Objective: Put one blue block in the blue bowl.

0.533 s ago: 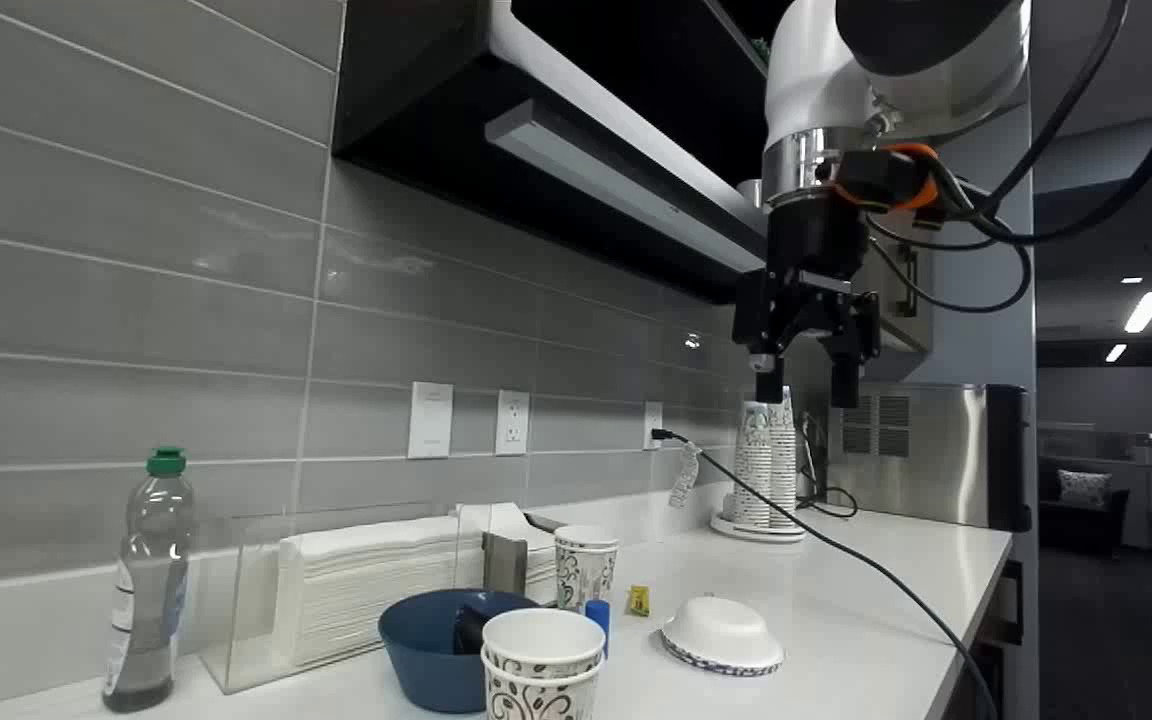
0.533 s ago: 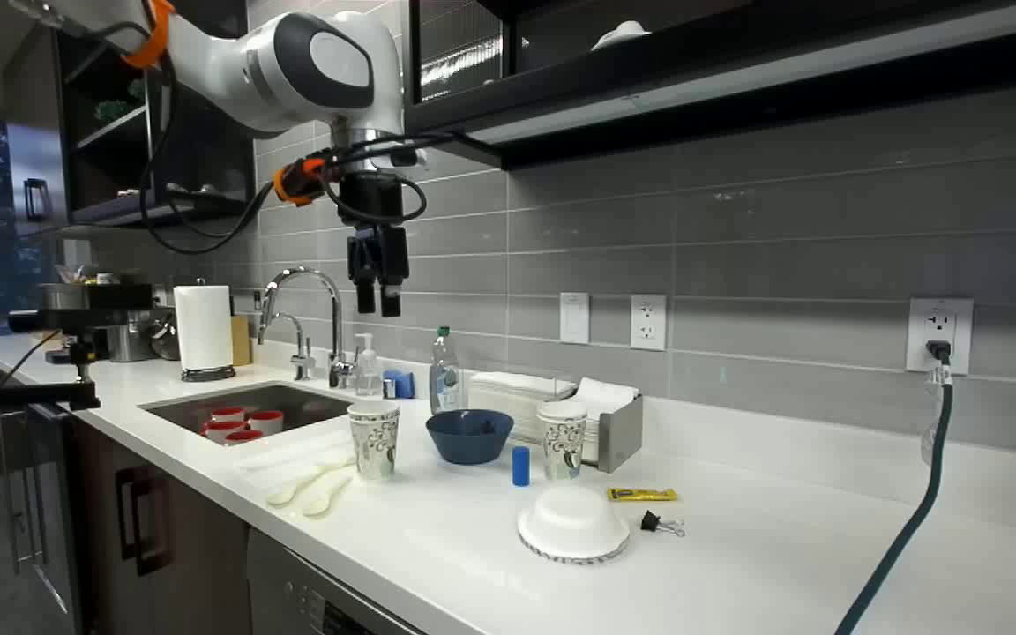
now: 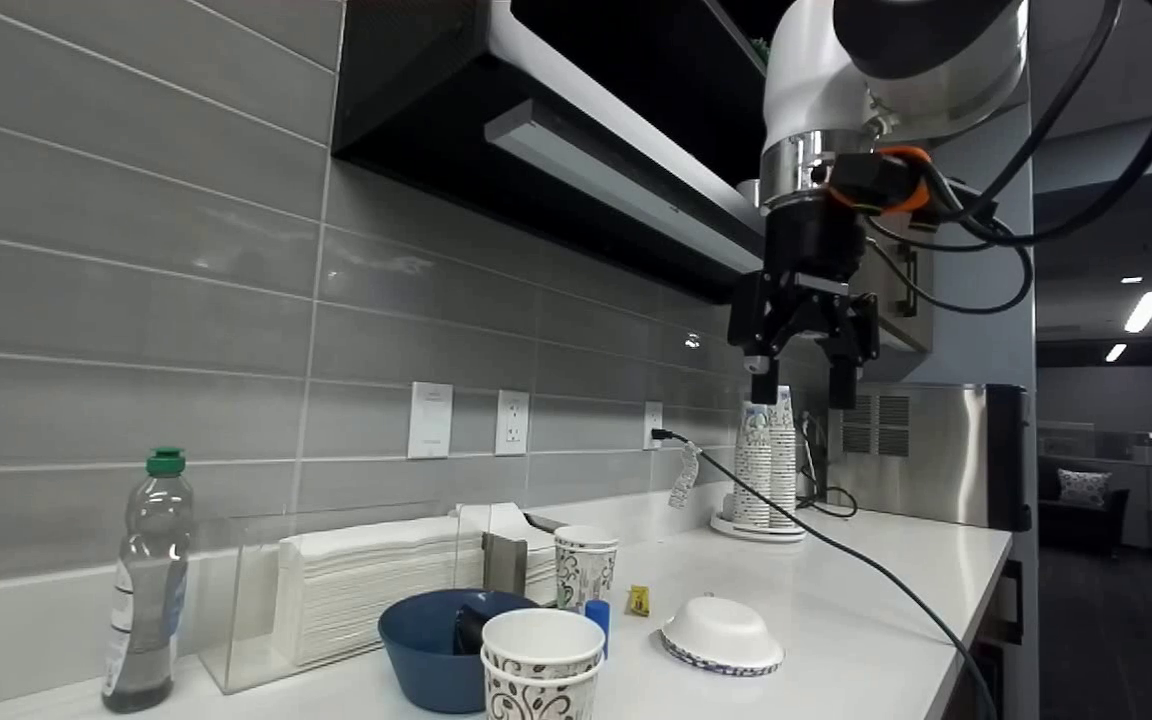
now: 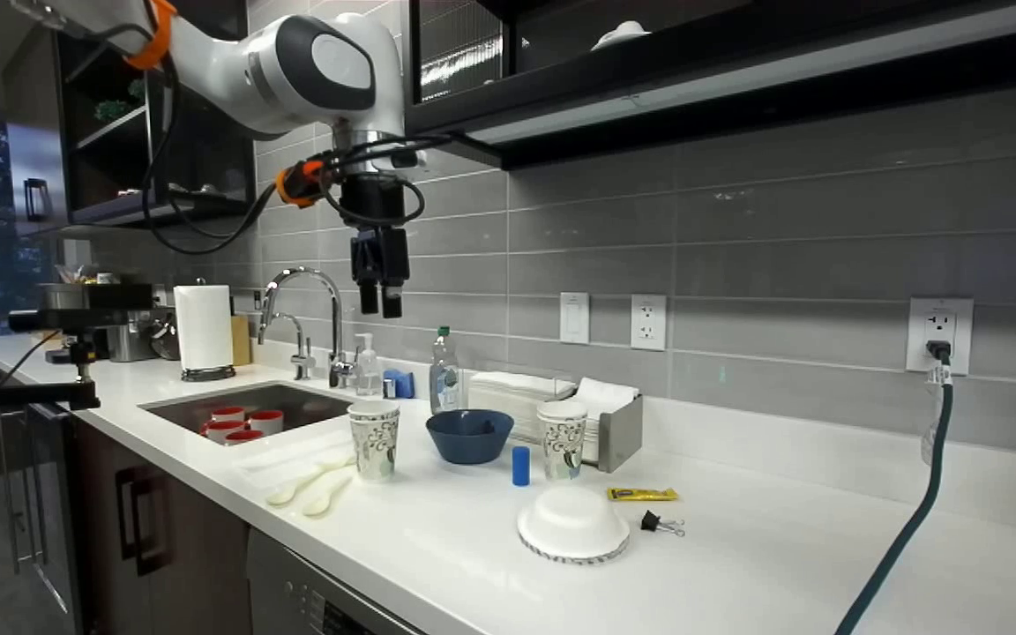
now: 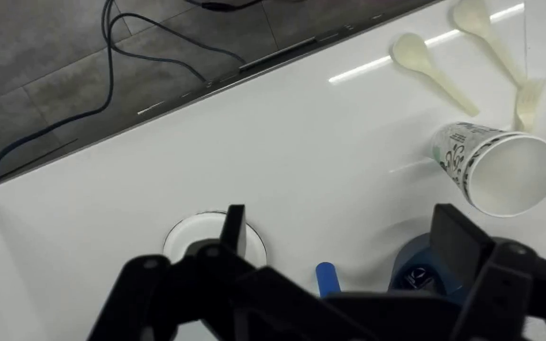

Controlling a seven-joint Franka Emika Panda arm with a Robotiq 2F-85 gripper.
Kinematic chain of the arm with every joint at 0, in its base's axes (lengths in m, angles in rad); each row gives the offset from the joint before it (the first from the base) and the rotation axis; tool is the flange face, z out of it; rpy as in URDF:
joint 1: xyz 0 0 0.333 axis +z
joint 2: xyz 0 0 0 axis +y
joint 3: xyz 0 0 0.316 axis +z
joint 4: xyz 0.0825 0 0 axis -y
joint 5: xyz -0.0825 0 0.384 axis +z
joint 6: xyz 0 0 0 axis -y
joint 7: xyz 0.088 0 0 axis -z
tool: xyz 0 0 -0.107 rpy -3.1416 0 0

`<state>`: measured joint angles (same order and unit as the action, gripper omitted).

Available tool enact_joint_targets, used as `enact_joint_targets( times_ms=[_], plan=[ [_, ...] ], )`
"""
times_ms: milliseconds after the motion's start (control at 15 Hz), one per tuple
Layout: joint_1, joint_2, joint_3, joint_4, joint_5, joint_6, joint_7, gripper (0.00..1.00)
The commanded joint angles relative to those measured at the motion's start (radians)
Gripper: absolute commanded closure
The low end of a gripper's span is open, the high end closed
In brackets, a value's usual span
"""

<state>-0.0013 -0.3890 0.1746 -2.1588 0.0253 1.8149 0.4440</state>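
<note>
Robotiq gripper point(image 3: 804, 386) is hanging well above the white counter point(image 4: 437, 547), pointing down, its fingers point(image 5: 455, 237) standing wide apart and holding nothing. I'm reading that spread as readiness for a pick, with room to spare.

Blue block point(image 4: 520, 466) is standing on end on the counter, between the dark blue bowl point(image 4: 466, 447) and a scroll-patterned paper cup point(image 4: 564, 450), near both, apparently touching neither. Upright like that, it is probably presenting its long sides to a grasp from above. In the wrist view, part of it is showing between the fingers; the gripper is hiding the rest.

That bowl is sitting right way up, so a drop from overhead is seeming natural. A dark object point(image 5: 417, 279) is lying inside it; I'm not making out what, but it may be taking up landing room.

Upturned white paper bowl point(image 4: 573, 525) is resting near the block, on the side away from the dark blue bowl. In an exterior view, nested paper cups point(image 3: 541, 692) are standing in front of the dark blue bowl, screening part of it.

Judging the stage: early, no grasp yet. The next move is likely calling for centring over the block and coming straight down, since the neighbouring cup is leaving little room; a finger straying that way could be knocking it.
</note>
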Motion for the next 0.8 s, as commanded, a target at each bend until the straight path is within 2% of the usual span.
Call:
enact_joint_targets(
  times_ms=[0, 267, 467, 733],
  plan=[
    [-0.023, 0.105, 0.004, 0.023, -0.018, 0.127, 0.119, 0.00],
    [-0.028, 0.262, 0.008, 0.044, -0.072, 0.352, 0.257, 0.00],
    [-0.012, 0.379, -0.004, 0.075, -0.216, 0.454, 0.349, 0.00],
    [0.038, 0.496, -0.040, 0.127, -0.426, 0.535, 0.499, 0.00]
  ],
)
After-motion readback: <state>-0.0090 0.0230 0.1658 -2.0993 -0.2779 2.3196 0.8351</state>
